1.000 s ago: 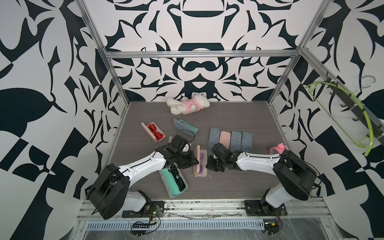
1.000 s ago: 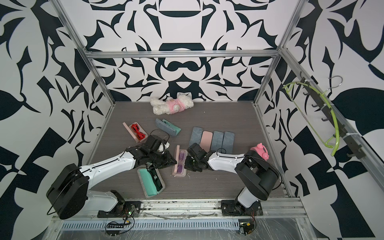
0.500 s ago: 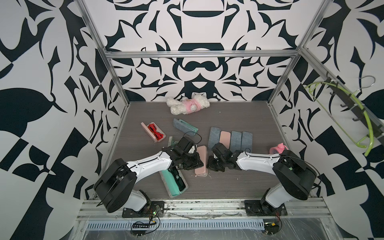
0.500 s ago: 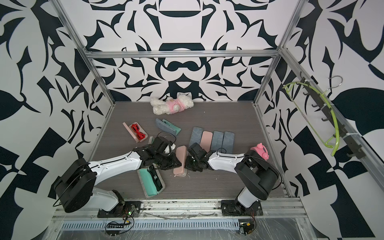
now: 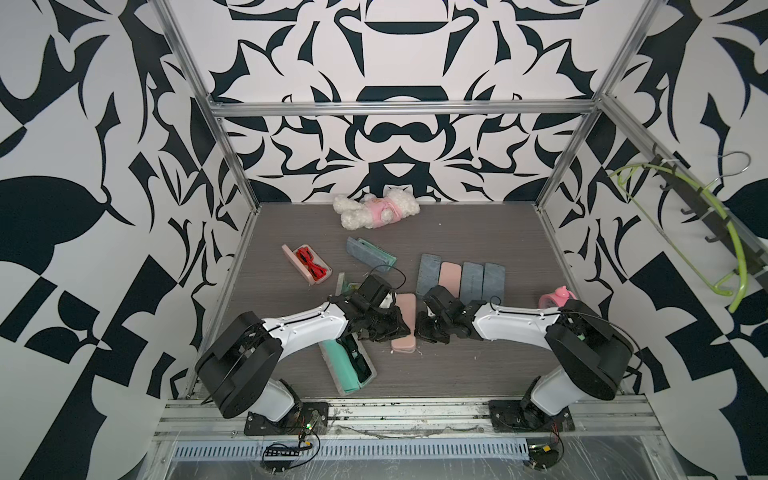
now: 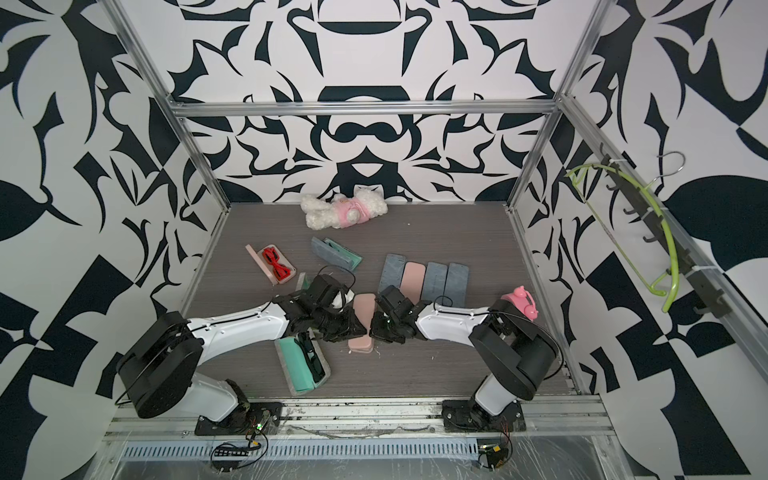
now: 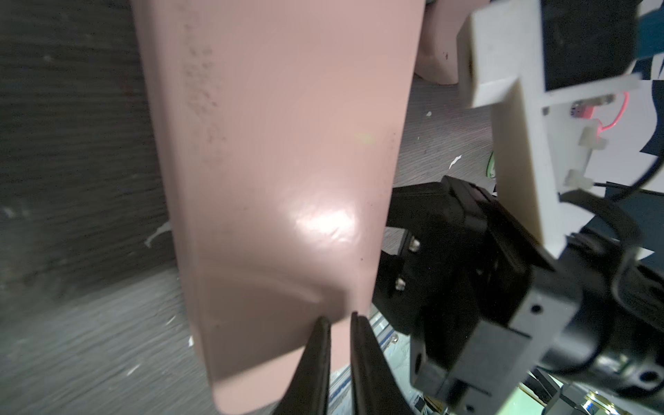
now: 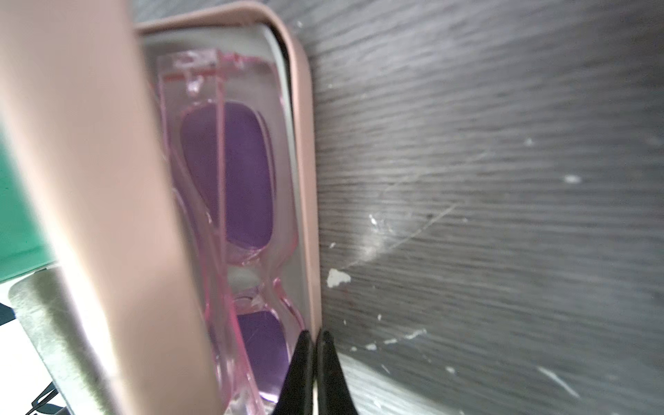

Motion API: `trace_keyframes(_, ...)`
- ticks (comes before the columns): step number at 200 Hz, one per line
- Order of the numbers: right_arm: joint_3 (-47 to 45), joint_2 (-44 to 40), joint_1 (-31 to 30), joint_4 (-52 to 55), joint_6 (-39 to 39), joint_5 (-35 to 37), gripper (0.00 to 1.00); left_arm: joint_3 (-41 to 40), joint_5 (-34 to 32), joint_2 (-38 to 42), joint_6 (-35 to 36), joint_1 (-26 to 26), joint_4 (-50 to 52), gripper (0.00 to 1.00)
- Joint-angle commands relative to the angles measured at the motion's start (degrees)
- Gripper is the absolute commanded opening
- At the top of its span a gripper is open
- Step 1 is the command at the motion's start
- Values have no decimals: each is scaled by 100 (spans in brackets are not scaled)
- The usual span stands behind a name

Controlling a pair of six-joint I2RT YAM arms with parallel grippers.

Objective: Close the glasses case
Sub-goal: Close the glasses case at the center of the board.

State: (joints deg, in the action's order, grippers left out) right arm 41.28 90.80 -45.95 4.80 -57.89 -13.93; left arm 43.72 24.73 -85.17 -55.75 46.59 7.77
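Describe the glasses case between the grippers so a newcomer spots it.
On the grey wood-grain tabletop, look where the left gripper and right gripper meet. Between them lies a pale pink glasses case; unlike the closed pink case behind, its lid is ajar over purple sunglasses.

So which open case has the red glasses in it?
The pink case farthest left, lid up; the open teal case in front holds dark glasses.

I count nine glasses cases (image 5: 450,280) on my worktop (image 5: 478,365), one half hidden beneath my left arm (image 5: 307,328); three pairs of glasses (image 5: 311,264); one plush toy (image 5: 376,211); one pink clock (image 5: 557,297); one hanger (image 5: 744,270).
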Motion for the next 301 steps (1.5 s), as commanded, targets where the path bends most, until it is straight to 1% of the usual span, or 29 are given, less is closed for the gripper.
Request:
trace_keyframes(1,-106,118,-27,-77,56,67,7,-63,-61,270,-79,9,61,23)
trace_keyframes(23,-102,132,-18,-58,76,58,6,63,-96,402,-52,-7,217,33)
trace_keyframes(36,-102,144,-15,-53,81,57,7,79,-146,417,-36,-62,291,45)
trace_keyframes(58,-103,133,-12,-60,100,50,7,74,-243,397,-18,-265,468,61)
trace_keyframes(76,-102,122,-14,-48,124,40,7,233,-332,320,103,-350,663,74)
trace_keyframes(88,-94,120,-16,-38,137,31,7,413,-357,187,230,-361,804,80)
trace_keyframes(99,-87,108,-19,-33,146,25,7,581,-355,11,349,-361,898,84)
trace_keyframes(123,-78,83,-16,-34,155,14,8,801,-339,-312,488,-356,976,84)
trace_keyframes(128,-89,79,-18,-47,155,13,8,826,-338,-370,508,-361,982,88)
trace_keyframes(162,-68,26,-19,-21,181,-3,9,975,-345,-667,729,-359,1186,89)
trace_keyframes(184,-54,-1,-17,-13,189,-8,10,972,-355,-776,819,-361,1278,89)
trace_keyframes(214,-62,-30,-15,2,182,-13,10,902,-466,-705,833,-361,1327,89)
trace_keyframes(234,-39,-46,-10,16,192,-22,11,1000,-447,-815,980,-361,1528,89)
trace_keyframes(262,-80,-158,-1,43,181,-13,11,894,-741,-494,970,-365,1723,89)
trace_keyframes(301,-57,-123,8,34,190,-38,11,1007,-1017,-89,841,-378,1872,92)
